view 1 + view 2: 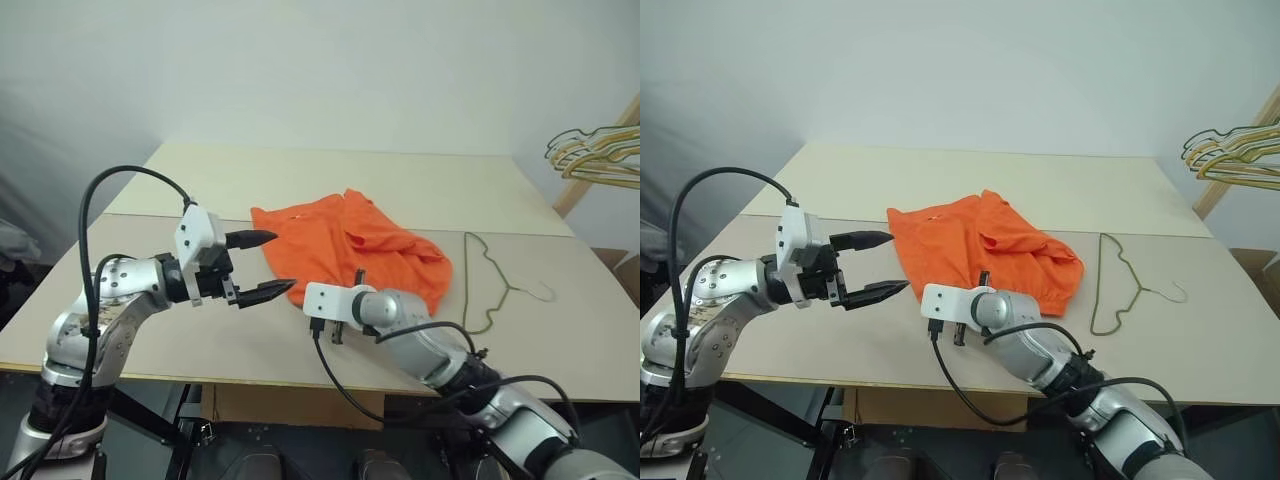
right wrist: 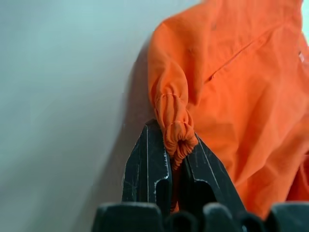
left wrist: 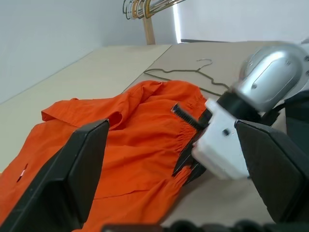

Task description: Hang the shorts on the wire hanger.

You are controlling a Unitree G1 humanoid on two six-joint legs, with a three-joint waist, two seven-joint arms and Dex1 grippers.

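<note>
Right gripper (image 2: 176, 159): fingers clamped together on a bunched fold of gathered waistband at the near edge of the shorts (image 1: 345, 245). Left gripper (image 1: 262, 265): jaws wide apart, holding nothing, hovering just beside the garment's left edge. The shorts lie crumpled on the table (image 1: 200, 180) — not lifted, not spread. The wire hanger (image 1: 490, 285) lies flat just to their right, untouched. Judgement: first grasp secured; the second grasp, the lift and the draping over the hanger all remain outstanding — the task is at an early stage.
</note>
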